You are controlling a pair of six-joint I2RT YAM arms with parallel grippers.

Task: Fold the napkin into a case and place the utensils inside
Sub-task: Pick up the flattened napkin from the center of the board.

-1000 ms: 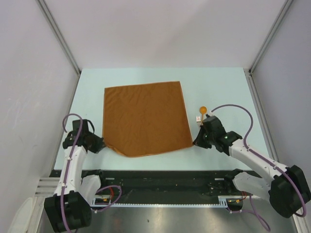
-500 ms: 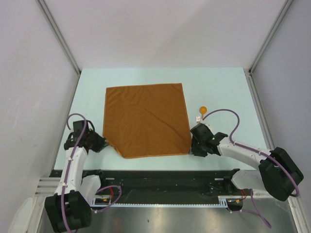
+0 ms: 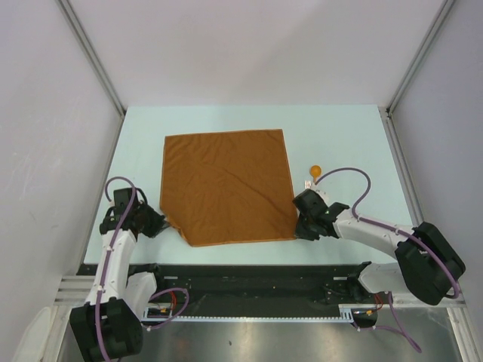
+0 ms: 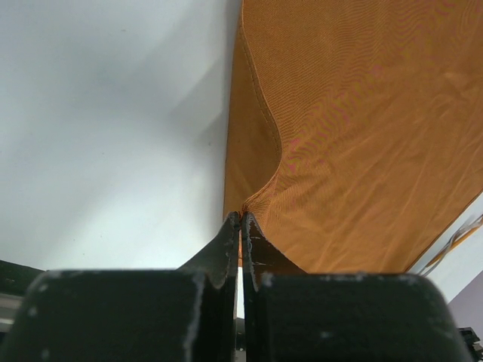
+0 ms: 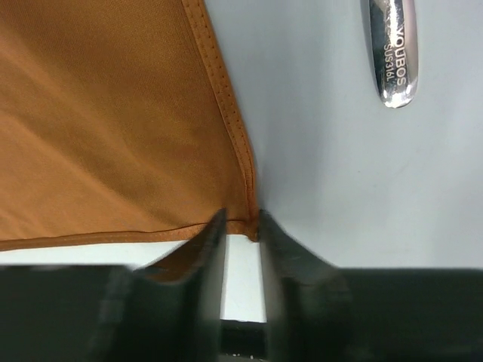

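Pale worktop (image 3: 339, 128), plain white walls, nothing fancy. Napkin (image 3: 226, 185) lies flat and unfolded in the middle, so the fold isn't started.

Left pincer (image 4: 241, 220) is clamped tight on the near-left corner, with the cloth puckering up into it. Right pincer (image 5: 240, 219) sits at the near-right corner, jaws a little apart either side of the hem. I wouldn't call that a bite yet.

My take: get that right side fully pinched on the hem, not just the very tip, or it'll slip out once lifted. Then raise both corners together at the same height and carry them toward the far edge evenly, else the fold goes skewed.

Fork (image 3: 308, 184) and spoon (image 3: 315, 170) lie just beside the napkin's right edge, close to the right arm, so keep the sweep clear of them.
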